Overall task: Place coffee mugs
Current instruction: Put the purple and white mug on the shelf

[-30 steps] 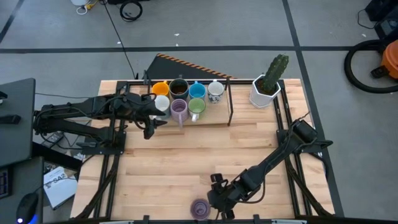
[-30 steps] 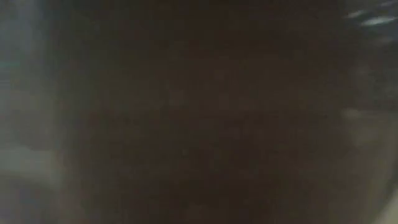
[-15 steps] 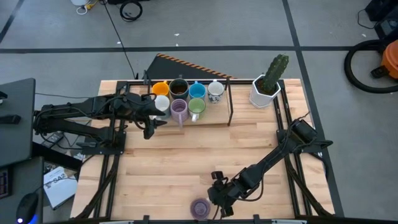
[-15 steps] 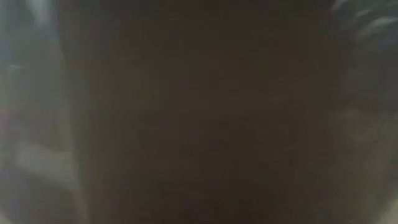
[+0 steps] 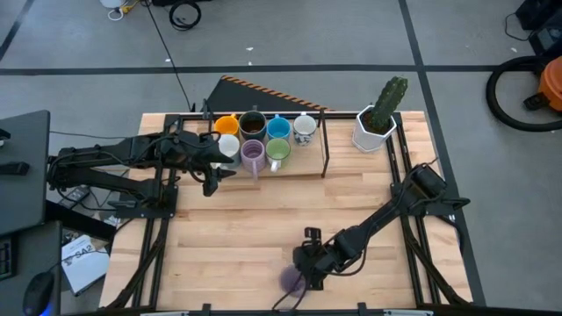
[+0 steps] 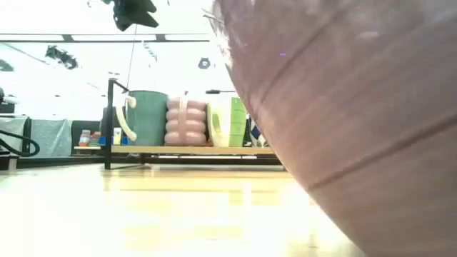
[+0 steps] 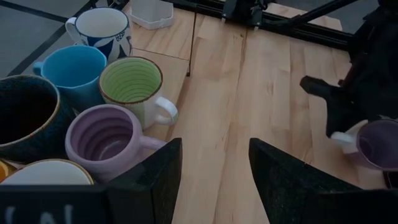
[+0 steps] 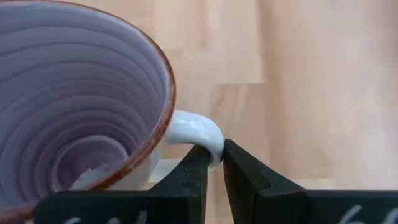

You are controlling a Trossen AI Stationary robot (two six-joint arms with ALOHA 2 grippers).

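The purple mug (image 8: 81, 106) has just been pinched by its handle in the right end effector (image 8: 212, 163) (lower centre of the high view) and still rests on the bench (image 5: 237, 237); the left end effector (image 7: 211, 168) is held spread.

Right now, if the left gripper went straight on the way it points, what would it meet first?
Probably nothing close: the left gripper points along bare table beside the racked mugs; farther off stands the right gripper.

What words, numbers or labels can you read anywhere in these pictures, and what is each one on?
None reads in full.
White marks on the right gripper, cut off at the picture's edge: unreadable.
White marks on the left gripper, likewise cut off: unreadable.
Print on the white paper on the floor beside the table: too small to read.
The mugs show no writing.
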